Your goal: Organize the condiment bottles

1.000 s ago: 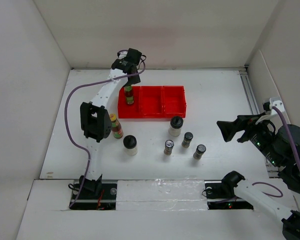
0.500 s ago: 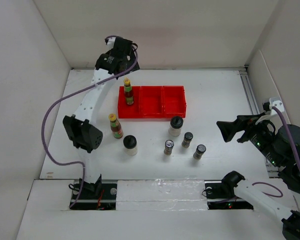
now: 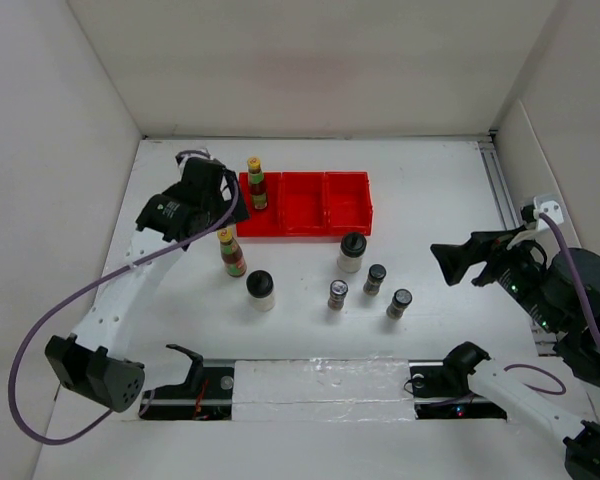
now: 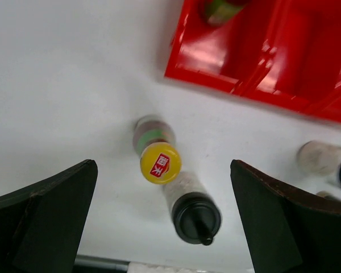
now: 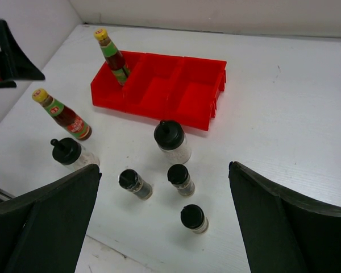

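One tall yellow-capped bottle (image 3: 256, 184) stands in the left compartment of the red tray (image 3: 325, 205). The other tall bottle (image 3: 231, 252) stands on the table in front of the tray. My left gripper (image 3: 218, 205) hangs open above it, its cap (image 4: 159, 161) showing between the wide jaws. A white black-lidded jar (image 4: 192, 207) stands just to the near right of that cap. The second jar (image 3: 352, 251) and three dark-capped shakers (image 3: 338, 294) (image 3: 375, 279) (image 3: 399, 303) stand in the middle. My right gripper (image 3: 450, 262) is open at the right, away from all bottles.
The tray's middle and right compartments (image 5: 184, 94) hold nothing. White walls close in the table on three sides. A metal rail (image 3: 500, 190) runs along the right edge. The left arm's purple cable (image 3: 40, 350) loops out at the near left.
My left gripper opened and let go of the bottle in the tray. It then lifted and swung back toward the near left, over the second tall bottle. The right arm has not moved.
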Motion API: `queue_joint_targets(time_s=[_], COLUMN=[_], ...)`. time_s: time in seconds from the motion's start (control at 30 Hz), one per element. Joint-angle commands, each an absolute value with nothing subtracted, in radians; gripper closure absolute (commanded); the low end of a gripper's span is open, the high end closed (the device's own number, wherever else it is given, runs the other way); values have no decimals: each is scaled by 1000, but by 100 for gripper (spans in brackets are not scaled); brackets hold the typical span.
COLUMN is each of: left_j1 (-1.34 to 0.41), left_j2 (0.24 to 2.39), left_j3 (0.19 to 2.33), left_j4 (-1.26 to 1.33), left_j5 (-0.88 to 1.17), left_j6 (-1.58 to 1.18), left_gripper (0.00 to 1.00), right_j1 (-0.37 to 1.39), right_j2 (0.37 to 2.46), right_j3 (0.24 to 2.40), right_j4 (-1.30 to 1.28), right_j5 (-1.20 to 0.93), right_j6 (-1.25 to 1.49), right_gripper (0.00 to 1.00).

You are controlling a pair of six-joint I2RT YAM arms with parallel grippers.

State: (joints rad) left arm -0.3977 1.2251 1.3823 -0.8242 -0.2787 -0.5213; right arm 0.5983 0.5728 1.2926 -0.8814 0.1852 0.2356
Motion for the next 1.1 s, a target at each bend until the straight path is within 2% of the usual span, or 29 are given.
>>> queue_joint_targets(time_s=[0.0,0.3,0.43,0.6,0.7,0.77,0.8,0.83,0.97,1.07], left_j1=[-399,-399,-399,-399,-399,-399,-399,-399,-399,-399], left_j2=[1227,1250,1296,1313,1308,1308,1310,1313,1325,1330], left_j3=[1252,1146,1092,1068,1083,1095,1100,1101,1120,1138], left_j4=[-804,-719,-683,-686,-683,-687,-687,-692,-698,-710], left_j5=[-223,-199,-216,-235,-236,-236,-236,-236,-245,-252], left_j6=[-476,-476,-486,-502,-505,-509,-508,-508,-495,-488], left_gripper=[1,1,10,15,30,48,60,78,100,100], right_j1=[609,609,609,609,609,609,609,609,609,609], right_j2=[587,589,584,580,580,580,578,581,578,581], right_j3=[1292,1261,1264,1266,1261,1258,1255,1255,1255,1261], right_j4=[-808,-775,-784,-798,-793,-788,-785,-787,-793,-793], right_j5=[155,101,106,140,132,129,127,127,136,135], right_j6=[224,244,245,244,241,242,242,242,239,241], right_gripper=[0,0,0,0,0,0,0,0,0,0])
